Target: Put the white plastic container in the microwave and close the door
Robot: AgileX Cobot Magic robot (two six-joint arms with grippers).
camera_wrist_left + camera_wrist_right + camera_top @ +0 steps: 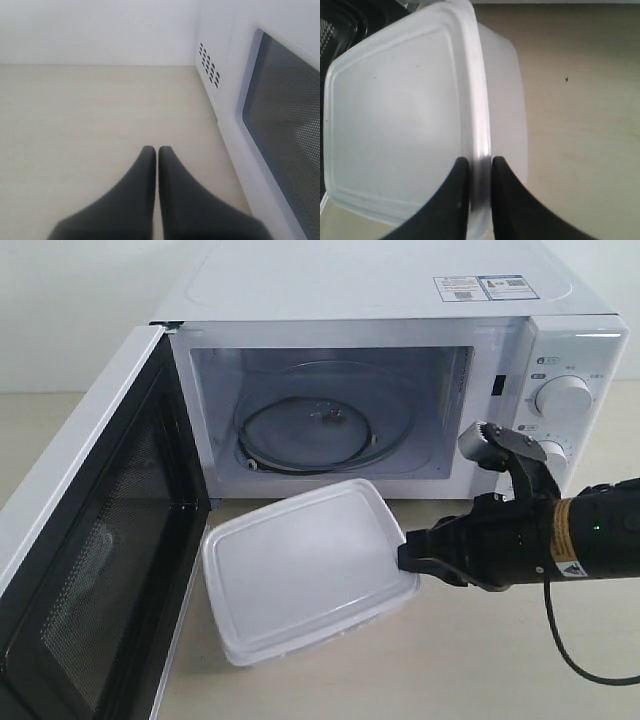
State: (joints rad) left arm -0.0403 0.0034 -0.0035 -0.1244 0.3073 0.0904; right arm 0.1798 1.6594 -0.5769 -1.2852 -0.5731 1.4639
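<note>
Pinching the container rim is the right gripper.

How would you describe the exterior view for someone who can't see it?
The right gripper pinches the rim of a lidded white plastic container, held tilted just in front of a white microwave on a pale table. The microwave's door stands wide open on the left, showing the glass turntable inside.

White plastic container tilted before microwave, door open
</note>
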